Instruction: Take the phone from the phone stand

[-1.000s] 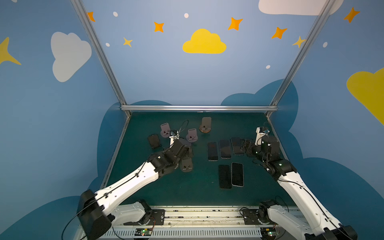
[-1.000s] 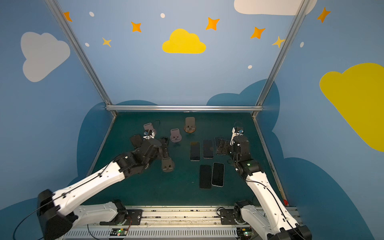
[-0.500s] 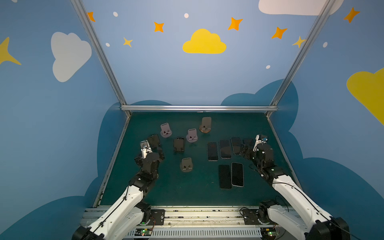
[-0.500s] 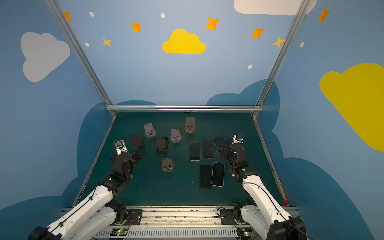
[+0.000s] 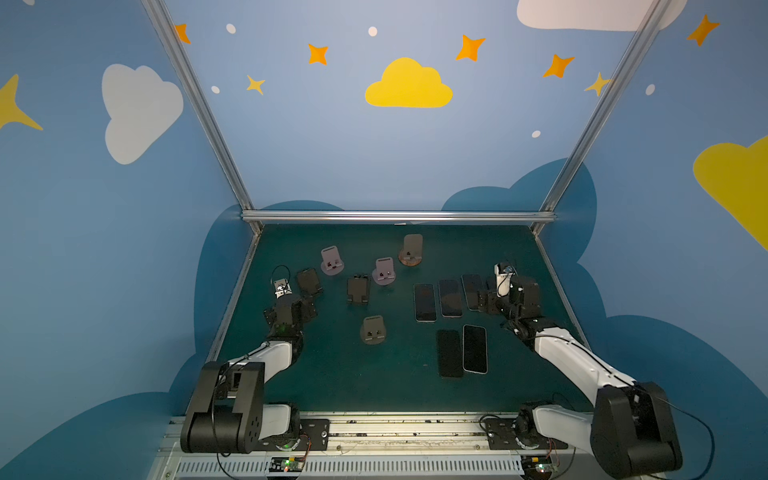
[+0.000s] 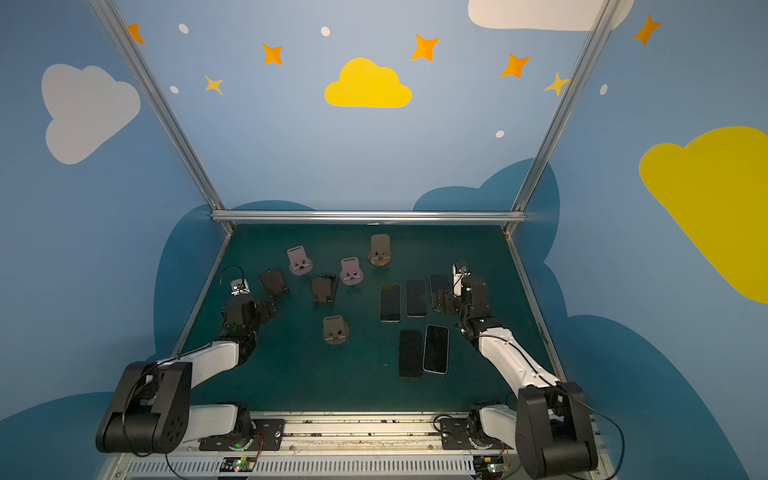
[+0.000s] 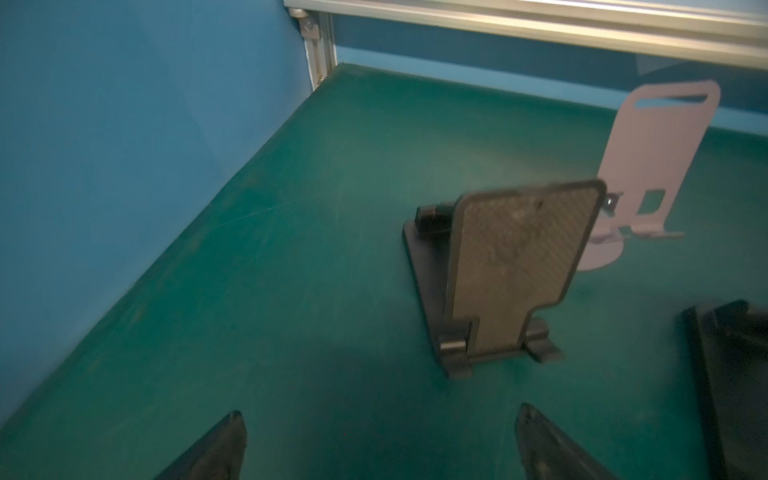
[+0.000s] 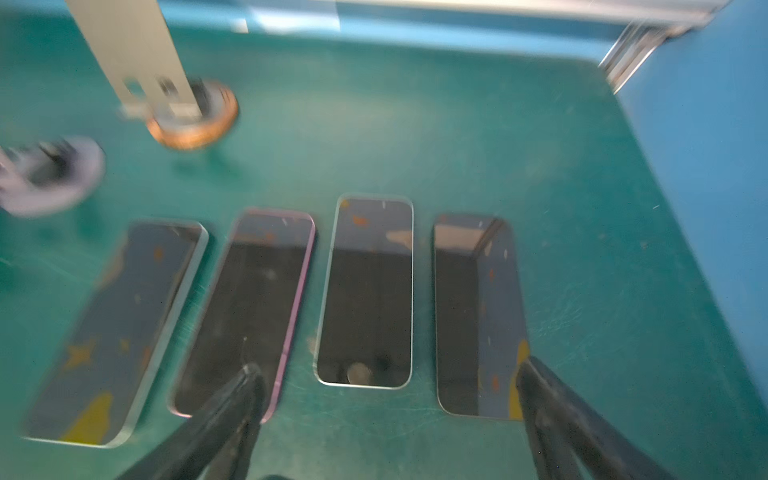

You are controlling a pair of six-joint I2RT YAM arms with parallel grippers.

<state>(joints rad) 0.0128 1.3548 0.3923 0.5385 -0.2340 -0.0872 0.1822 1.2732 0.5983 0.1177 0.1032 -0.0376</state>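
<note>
Several dark phones lie flat on the green mat: a row point(image 5: 424, 302) point(image 8: 368, 291) and a pair nearer the front point(image 5: 474, 349). Several phone stands are on the left half; each one in view is bare. A black stand point(image 7: 511, 270) point(image 5: 308, 282) is just ahead of my left gripper point(image 7: 380, 415) point(image 5: 309, 307), which is open and empty above the mat. My right gripper point(image 8: 386, 368) point(image 5: 484, 300) hovers open over the near ends of the row's right-hand phones, holding nothing. In both top views it hides the row's rightmost phone point(image 8: 478, 316).
Another black stand point(image 5: 358, 289), two pink stands point(image 5: 331, 259) point(image 5: 384, 270), a tan stand on an orange base point(image 5: 411, 249) and a tan stand point(image 5: 373, 329) are on the mat. Blue walls with aluminium rails point(image 5: 395, 216) close in the left, right and back.
My left arm has drawn back from the black stand in the middle to the left side of the mat. My right gripper has barely shifted over the phone row.
</note>
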